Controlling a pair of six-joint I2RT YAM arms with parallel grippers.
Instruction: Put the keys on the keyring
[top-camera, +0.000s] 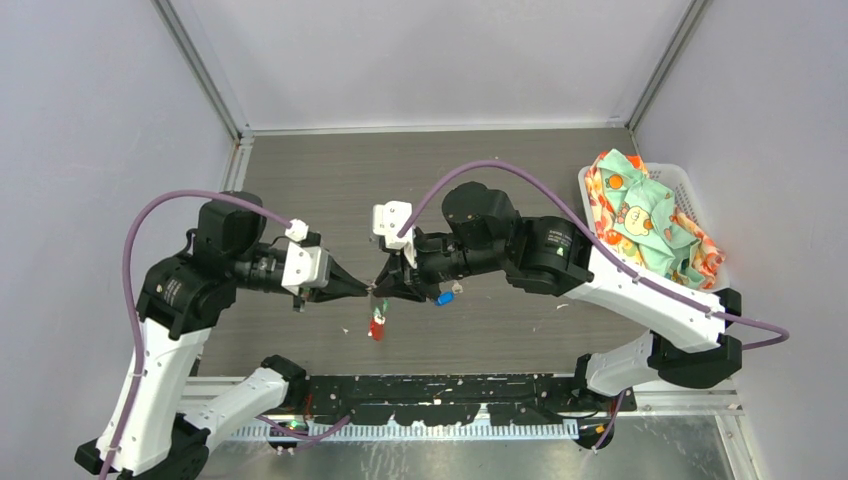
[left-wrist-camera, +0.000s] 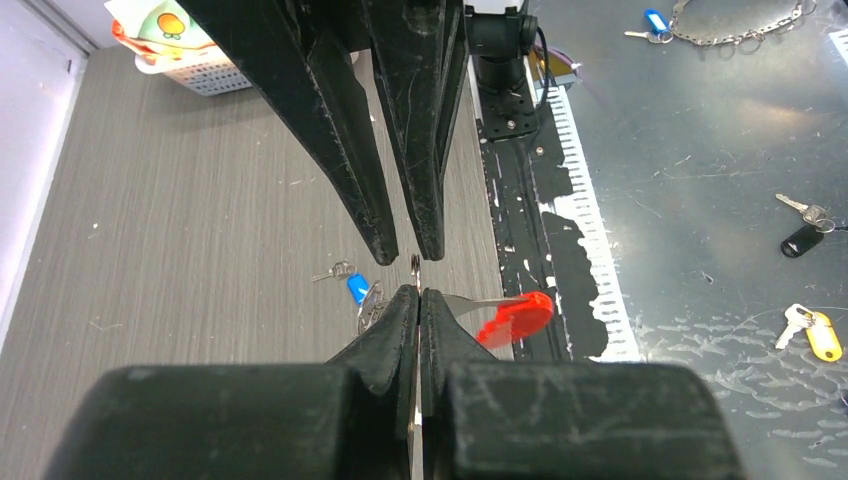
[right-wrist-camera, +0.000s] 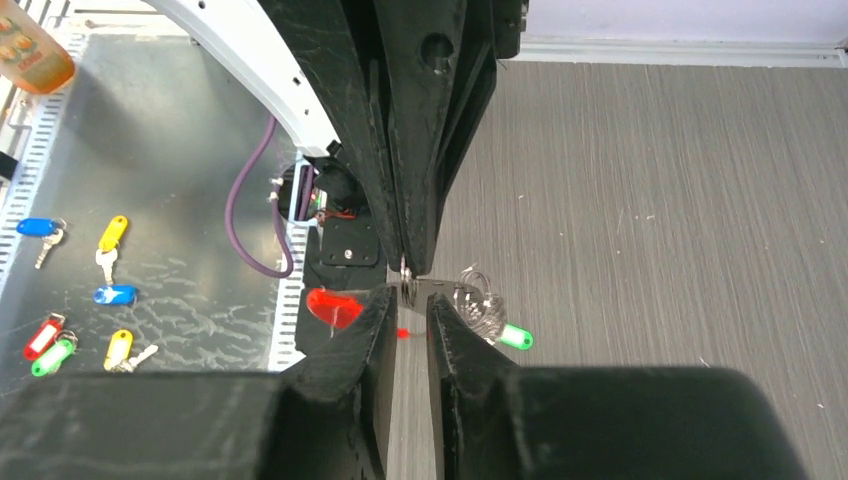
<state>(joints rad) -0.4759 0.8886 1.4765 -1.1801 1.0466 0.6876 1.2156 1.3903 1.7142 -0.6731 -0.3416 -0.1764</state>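
Danger of a clash first: left gripper (top-camera: 350, 288) and right gripper (top-camera: 390, 285) nose to nose above mid-table, tips almost touching; pressing closer likely to jar the hold. Left gripper clamped fully shut on the keyring (left-wrist-camera: 515, 318), pinching its metal ring right at the fingertips, red tag dangling just beside and below. Thin purchase, so liable to slip and drop. Right gripper parted by a narrow gap, gripping nothing visibly, ring's free edge just at that gap. Closing off-centre likely to twist the ring out. Green key (right-wrist-camera: 515, 337) just beside the right gripper's fingers; threaded or not, cannot tell. Blue key (top-camera: 445, 297) on the table, near.
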